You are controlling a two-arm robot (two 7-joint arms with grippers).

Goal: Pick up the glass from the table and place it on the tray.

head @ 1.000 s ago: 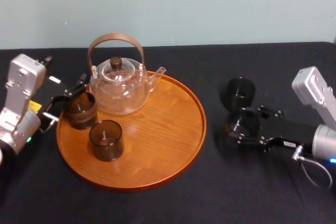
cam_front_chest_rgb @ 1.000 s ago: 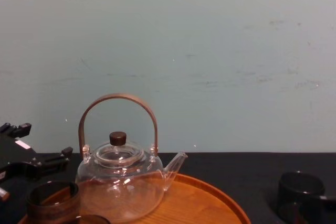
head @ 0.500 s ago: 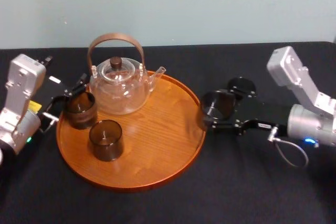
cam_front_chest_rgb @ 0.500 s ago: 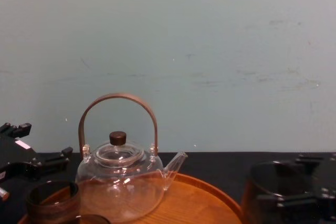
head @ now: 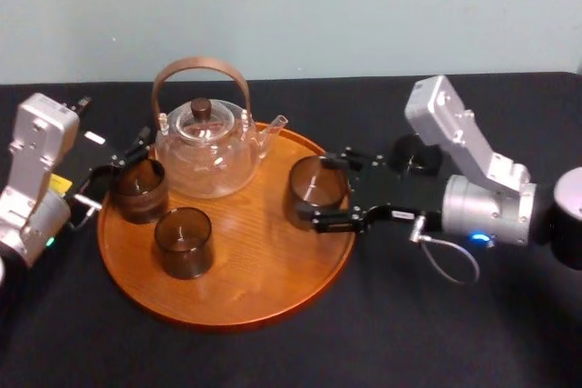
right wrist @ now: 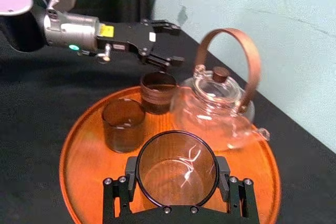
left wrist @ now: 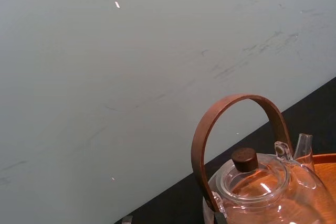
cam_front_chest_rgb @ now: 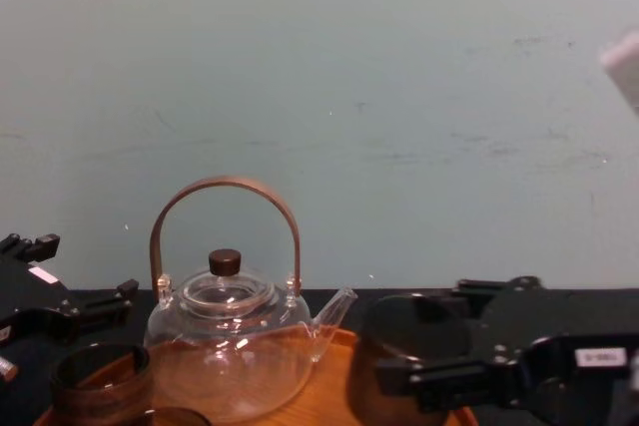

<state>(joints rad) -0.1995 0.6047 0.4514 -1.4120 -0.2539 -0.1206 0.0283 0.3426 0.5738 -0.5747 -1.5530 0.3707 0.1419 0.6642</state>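
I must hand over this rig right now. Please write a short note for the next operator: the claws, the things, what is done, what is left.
Right claw: shut on the glass, holding it over the right side of the tray. I cannot tell if it touches the wood.
Left claw: open, idle beside the rear-left glass at the tray's edge.
Also on the tray: teapot, front glass. A spare glass stands on the table behind the right arm.
Done: pick-up and carry. Left: lower, release, withdraw.
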